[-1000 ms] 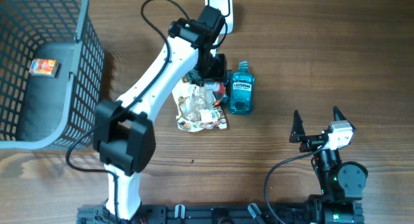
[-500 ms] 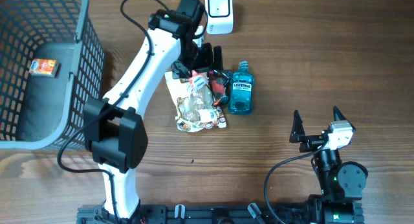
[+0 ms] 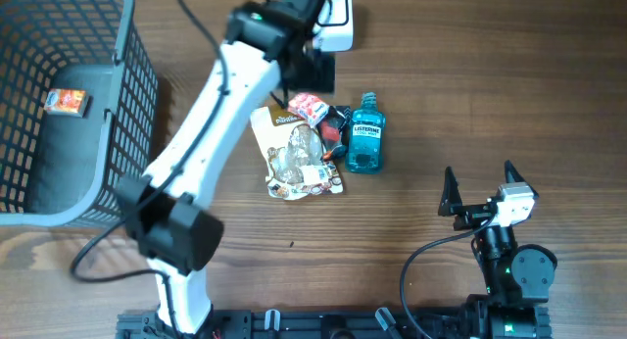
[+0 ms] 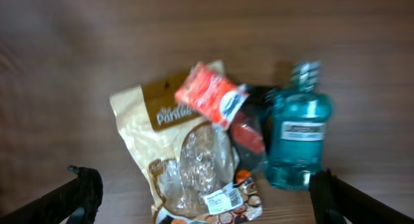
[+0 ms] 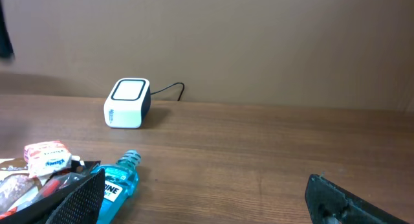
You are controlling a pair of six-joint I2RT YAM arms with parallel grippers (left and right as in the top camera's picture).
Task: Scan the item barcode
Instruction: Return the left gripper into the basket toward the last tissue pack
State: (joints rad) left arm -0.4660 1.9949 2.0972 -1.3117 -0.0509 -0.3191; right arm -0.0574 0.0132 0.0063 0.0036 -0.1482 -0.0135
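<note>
A pile of items lies mid-table: a tan snack bag (image 3: 292,155) (image 4: 184,153) with a white barcode label (image 4: 223,199), a red packet (image 3: 309,107) (image 4: 210,94) on top, a dark red item (image 3: 335,131) (image 4: 249,130) and a teal mouthwash bottle (image 3: 364,133) (image 4: 297,133) (image 5: 116,182). The white scanner (image 3: 335,8) (image 5: 128,102) stands at the back. My left gripper (image 3: 319,72) (image 4: 204,204) hovers open and empty above the pile, between it and the scanner. My right gripper (image 3: 480,182) (image 5: 210,204) rests open and empty at the front right.
A grey mesh basket (image 3: 127,104) stands at the left with a small orange box (image 3: 67,102) inside. The scanner's cable (image 5: 173,89) trails behind it. Bare wood table (image 3: 490,84) lies to the right of the bottle.
My left gripper opened over the pile, left the red packet on top of the bag, and drew back up toward the scanner. The right arm has stayed still.
</note>
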